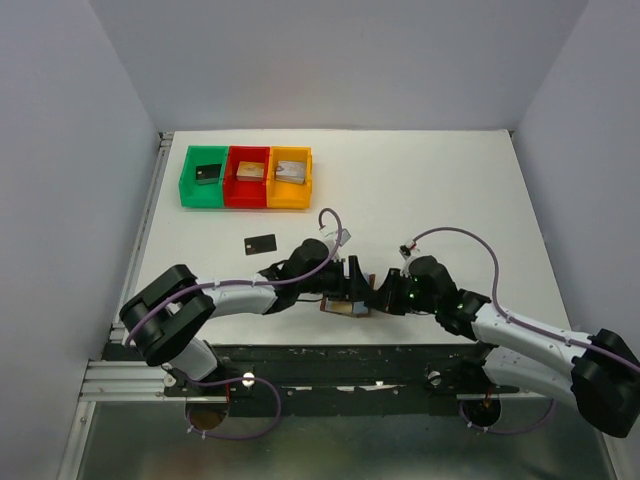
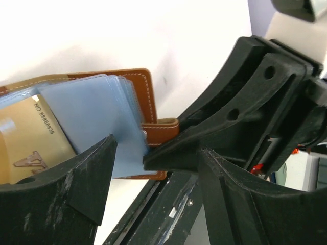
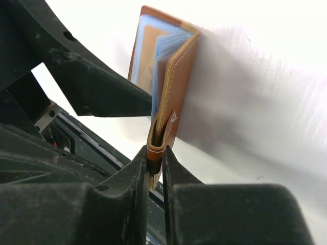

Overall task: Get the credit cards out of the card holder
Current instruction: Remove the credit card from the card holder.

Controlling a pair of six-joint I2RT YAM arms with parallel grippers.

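The card holder (image 1: 345, 306), brown leather, lies opened near the table's front edge between both grippers. In the left wrist view its pale blue pockets (image 2: 97, 109) fan out and a gold credit card (image 2: 28, 133) shows in one of them. My left gripper (image 2: 156, 153) is open, its fingers apart over the holder's near edge. My right gripper (image 3: 156, 155) is shut on the holder's little brown tab strap (image 3: 159, 145), also seen from the left wrist as the strap (image 2: 162, 130). A black credit card (image 1: 260, 243) lies flat on the table farther back on the left.
Green (image 1: 204, 177), red (image 1: 247, 177) and orange (image 1: 289, 179) bins stand in a row at the back left, each with a small block inside. The black frame rail (image 1: 330, 355) runs just in front of the card holder.
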